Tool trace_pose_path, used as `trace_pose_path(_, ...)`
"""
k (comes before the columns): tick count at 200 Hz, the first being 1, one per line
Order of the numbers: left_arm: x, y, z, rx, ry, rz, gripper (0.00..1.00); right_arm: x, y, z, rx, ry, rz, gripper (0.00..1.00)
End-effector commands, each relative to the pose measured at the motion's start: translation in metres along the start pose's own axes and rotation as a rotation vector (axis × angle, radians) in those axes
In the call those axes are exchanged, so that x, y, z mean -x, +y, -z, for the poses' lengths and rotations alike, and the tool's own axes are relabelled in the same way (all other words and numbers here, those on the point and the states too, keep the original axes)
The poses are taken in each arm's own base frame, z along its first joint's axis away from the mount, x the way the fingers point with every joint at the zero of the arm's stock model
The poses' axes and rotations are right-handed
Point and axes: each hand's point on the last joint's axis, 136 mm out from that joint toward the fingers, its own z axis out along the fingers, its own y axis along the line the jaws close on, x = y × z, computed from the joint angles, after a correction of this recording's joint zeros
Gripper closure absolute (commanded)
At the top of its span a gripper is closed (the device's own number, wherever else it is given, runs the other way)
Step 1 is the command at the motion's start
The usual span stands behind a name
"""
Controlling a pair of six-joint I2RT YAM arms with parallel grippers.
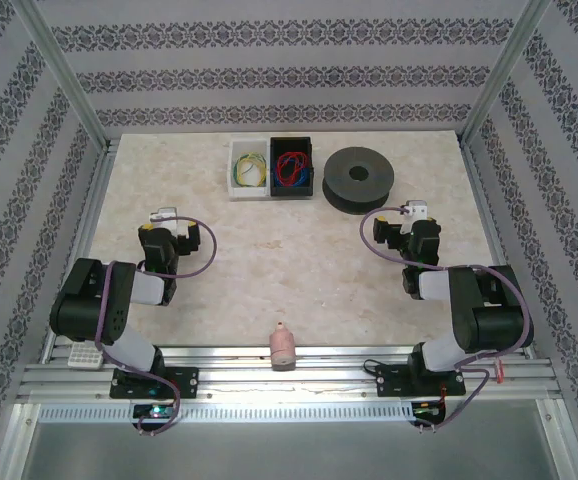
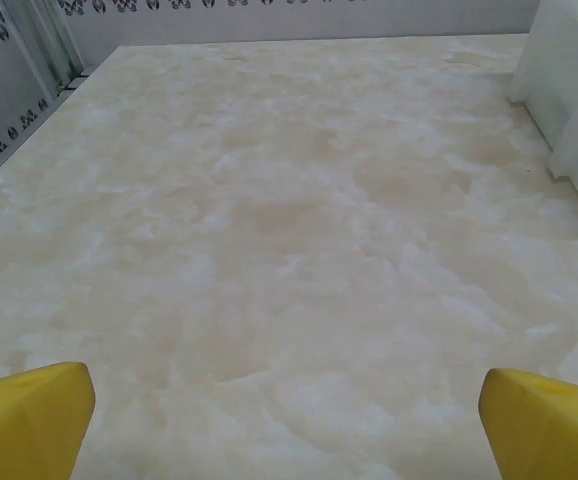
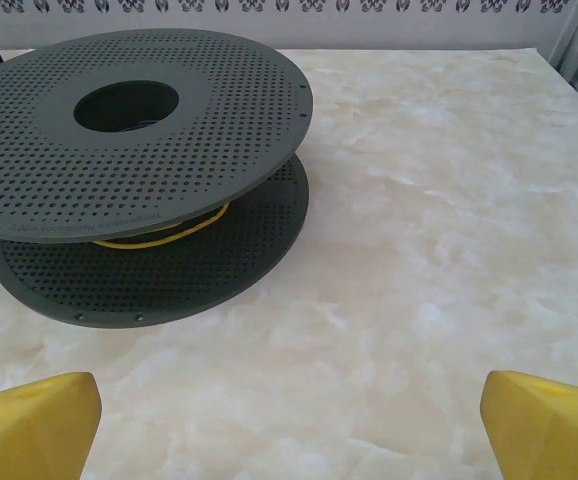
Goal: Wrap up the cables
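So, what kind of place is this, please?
Probably a robot test cell: a left arm and a right arm bolted at the edge of a table, patterned walls closing it in, and a spool beside a white bin and a black bin.

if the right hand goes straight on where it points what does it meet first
Probably the bare table just right of the grey spool, since the open right hand tilts down toward it. The spool's lower rim lies close to that line; depth is unclear.
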Motion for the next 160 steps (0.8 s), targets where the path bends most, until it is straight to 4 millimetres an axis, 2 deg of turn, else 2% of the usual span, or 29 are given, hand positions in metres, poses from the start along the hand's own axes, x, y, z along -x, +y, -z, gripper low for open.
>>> trace_pose_path(1,0.0107,0.0021,-0.0030,0.001,-0.031,0.003,0.01,0.0153,0.0014,-0.0006,0.011,-0.048,0.000,0.02)
trace_pose_path(160,0.0101,0.0019,-0.0044,-0.014,-0.022,0.012,0.01,0.0150,0.0008,-0.0014,0.016,-0.043,-0.010,0.02)
